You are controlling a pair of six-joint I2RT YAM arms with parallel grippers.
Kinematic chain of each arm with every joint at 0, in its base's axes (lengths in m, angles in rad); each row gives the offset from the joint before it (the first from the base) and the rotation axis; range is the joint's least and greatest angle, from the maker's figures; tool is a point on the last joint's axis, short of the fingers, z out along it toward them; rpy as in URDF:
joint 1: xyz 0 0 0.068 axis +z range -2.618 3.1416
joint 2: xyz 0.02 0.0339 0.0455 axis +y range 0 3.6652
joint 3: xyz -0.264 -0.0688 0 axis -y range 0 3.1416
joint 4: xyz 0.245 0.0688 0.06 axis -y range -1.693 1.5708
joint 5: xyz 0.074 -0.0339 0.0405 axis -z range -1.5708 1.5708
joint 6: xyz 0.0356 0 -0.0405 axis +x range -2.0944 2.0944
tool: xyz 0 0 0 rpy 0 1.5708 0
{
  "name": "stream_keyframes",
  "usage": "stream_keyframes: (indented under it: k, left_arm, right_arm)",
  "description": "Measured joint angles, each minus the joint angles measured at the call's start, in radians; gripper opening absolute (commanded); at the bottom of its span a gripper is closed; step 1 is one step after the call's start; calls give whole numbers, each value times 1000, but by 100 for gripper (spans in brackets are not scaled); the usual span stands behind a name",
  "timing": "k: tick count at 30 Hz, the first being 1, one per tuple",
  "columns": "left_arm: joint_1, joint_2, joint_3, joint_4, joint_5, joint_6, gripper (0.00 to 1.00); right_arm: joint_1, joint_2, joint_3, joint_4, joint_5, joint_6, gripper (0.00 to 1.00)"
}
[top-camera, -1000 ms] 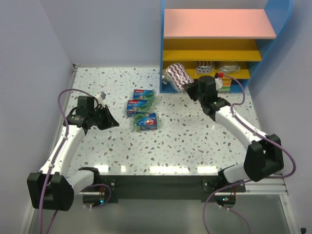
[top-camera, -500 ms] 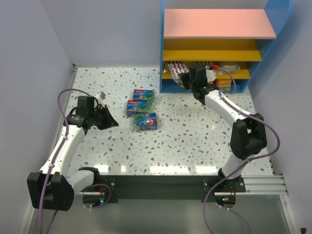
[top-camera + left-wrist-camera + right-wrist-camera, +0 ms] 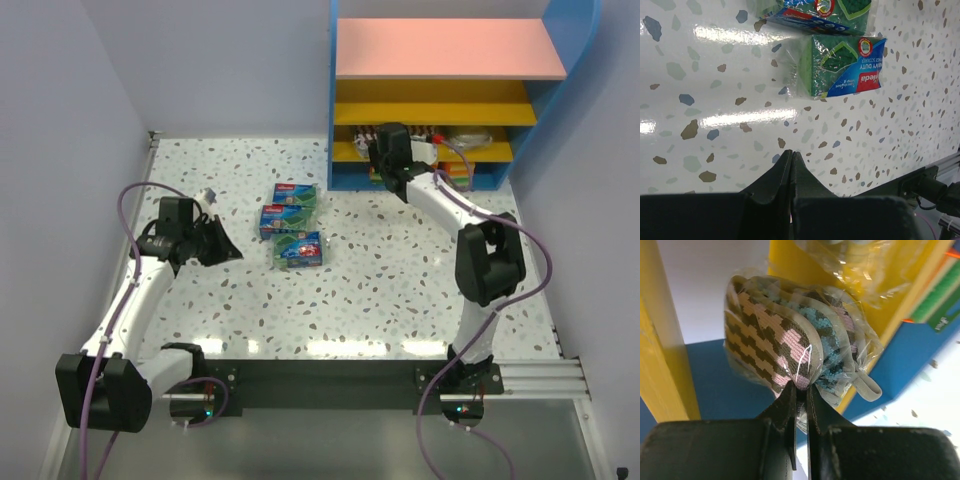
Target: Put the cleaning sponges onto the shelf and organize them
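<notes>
My right gripper (image 3: 800, 387) is shut on the wrapper of a purple-white striped pad pack (image 3: 785, 345) and holds it inside the lower bay of the shelf (image 3: 450, 48). From above, that gripper (image 3: 377, 152) reaches into the bay's left end, and the striped pack (image 3: 357, 139) is mostly hidden. Three green and blue flat packs lie on the table: one (image 3: 295, 195) farthest back, one (image 3: 283, 218) in the middle, one (image 3: 299, 249) nearest. My left gripper (image 3: 230, 254) hovers left of them, shut and empty. In the left wrist view its tips (image 3: 791, 153) point at the nearest pack (image 3: 840, 65).
A clear-wrapped silvery pack (image 3: 470, 139) sits further right in the same bay, and orange-green sponge blocks (image 3: 457, 170) sit further right on the level below. A yellow board edge (image 3: 660, 340) and the blue shelf wall (image 3: 715, 375) stand close around the held pack. The side wall runs behind the left arm.
My right arm has carried the striped pack from in front of the shelf back and left into the lower bay. The left arm has not moved.
</notes>
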Motion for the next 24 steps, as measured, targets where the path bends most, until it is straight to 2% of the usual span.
stream_keyframes:
  k: [10, 12, 13, 16, 21, 24]
  left_arm:
    - [0, 0, 0, -8, -26, -8, 0]
    - [0, 0, 0, -11, -30, -8, 0]
    - [0, 0, 0, -14, -31, -8, 0]
    - [0, 0, 0, -15, -34, -8, 0]
    - [0, 0, 0, -15, -34, -8, 0]
    - [0, 0, 0, -15, -33, -8, 0]
  right_arm:
    - [0, 71, 75, 15, 52, 79, 2]
    - [0, 73, 75, 23, 53, 84, 10]
    - [0, 74, 74, 32, 53, 87, 18]
    - [0, 79, 67, 73, 51, 93, 30]
    - [0, 80, 40, 151, 41, 90, 43]
    - [1, 79, 13, 200, 32, 87, 47]
